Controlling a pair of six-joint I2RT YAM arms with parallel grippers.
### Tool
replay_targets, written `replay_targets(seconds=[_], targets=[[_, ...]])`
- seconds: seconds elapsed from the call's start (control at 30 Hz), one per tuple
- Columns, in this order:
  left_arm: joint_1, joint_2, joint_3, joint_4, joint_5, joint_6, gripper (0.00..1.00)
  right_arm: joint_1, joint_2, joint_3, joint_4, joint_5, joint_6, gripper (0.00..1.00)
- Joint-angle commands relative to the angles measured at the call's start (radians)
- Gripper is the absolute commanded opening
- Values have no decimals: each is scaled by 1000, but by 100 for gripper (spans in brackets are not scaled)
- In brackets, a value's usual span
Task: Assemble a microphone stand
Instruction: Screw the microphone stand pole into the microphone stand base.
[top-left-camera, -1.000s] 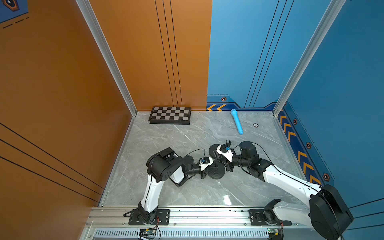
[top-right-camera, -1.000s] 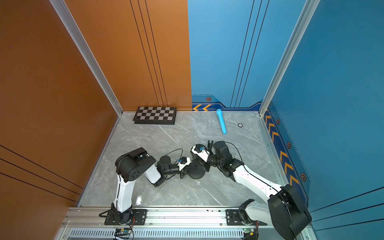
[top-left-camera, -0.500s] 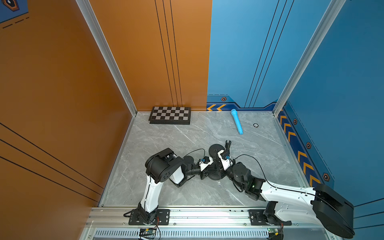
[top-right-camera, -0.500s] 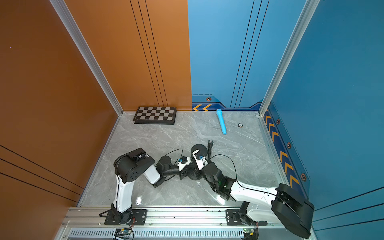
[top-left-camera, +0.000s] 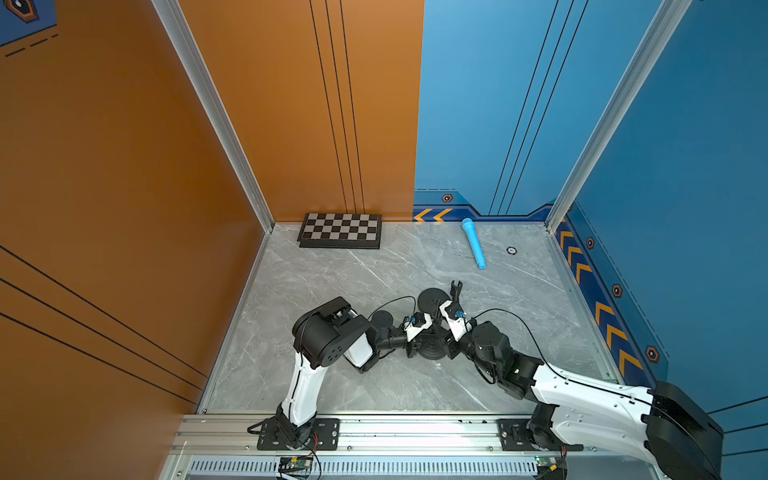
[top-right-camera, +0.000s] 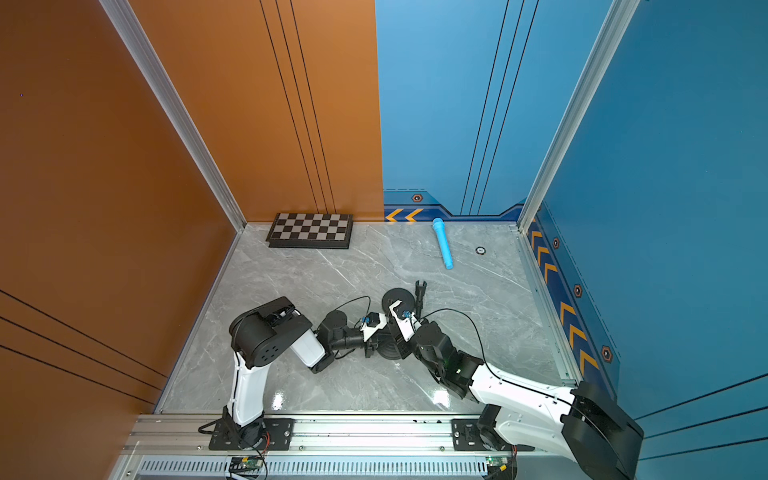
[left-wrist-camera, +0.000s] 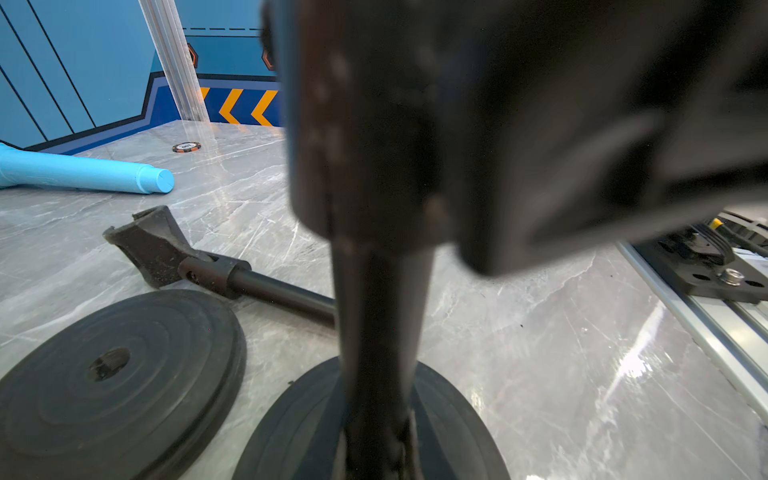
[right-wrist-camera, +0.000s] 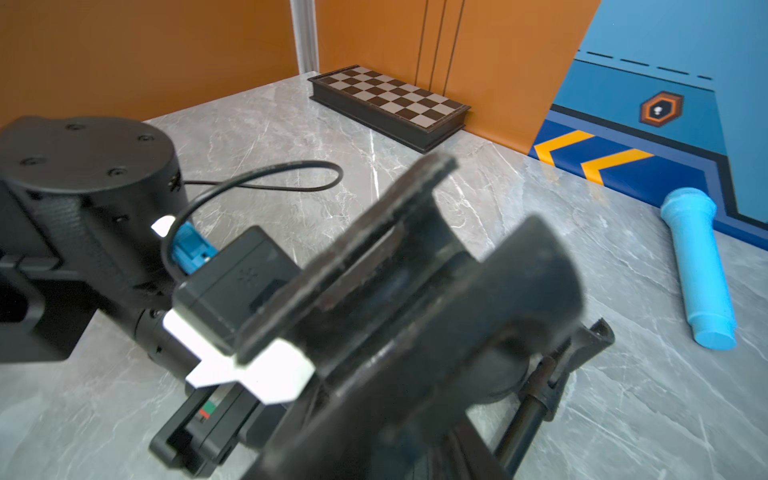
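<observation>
A black round base (top-left-camera: 432, 348) (left-wrist-camera: 299, 419) lies on the marble floor between both arms. My left gripper (top-left-camera: 415, 350) (left-wrist-camera: 378, 316) is shut over the base's middle. My right gripper (top-left-camera: 445, 351) (right-wrist-camera: 482, 228) hangs just above the same base, blurred, its jaws apart with a black clip between them. A second black disc (top-left-camera: 434, 297) (left-wrist-camera: 112, 365) lies just behind. Beside it lies a black rod with a clip (top-left-camera: 456, 291) (left-wrist-camera: 266, 291) (right-wrist-camera: 540, 395), touched by neither gripper. The blue microphone (top-left-camera: 473, 243) (right-wrist-camera: 698, 274) lies farther back.
A folded chessboard (top-left-camera: 340, 230) (right-wrist-camera: 390, 102) lies against the orange back wall. A small round chip (top-left-camera: 511, 250) (left-wrist-camera: 187, 146) sits near the microphone. Walls close three sides and the aluminium rail (top-left-camera: 415, 430) runs along the front. The left wrist camera (right-wrist-camera: 232, 291) crowds the right gripper.
The right arm's elbow has dropped from beside the base toward the front rail, and its jaws have come apart. The left arm has stayed at the base.
</observation>
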Motion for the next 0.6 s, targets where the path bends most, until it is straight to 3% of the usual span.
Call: replay_targets(seconds=[0.0,0.13,0.3,0.43,0.57], targets=[[12,22,-25,-9,45,32,0,-91,-50,39,-123,-306,-116,45],[12,20,-34,-8,52,42,0,-142,-54,85,-183,-375,-190,50],[14,28,-35,-8,45,44,0,-185,6,132,-183,-419,-209,50],[14,26,-39,-7,32,41,2,-189,63,152,-145,-381,-180,35],[14,23,-40,-9,13,33,8,-159,101,137,-69,-269,-104,11]])
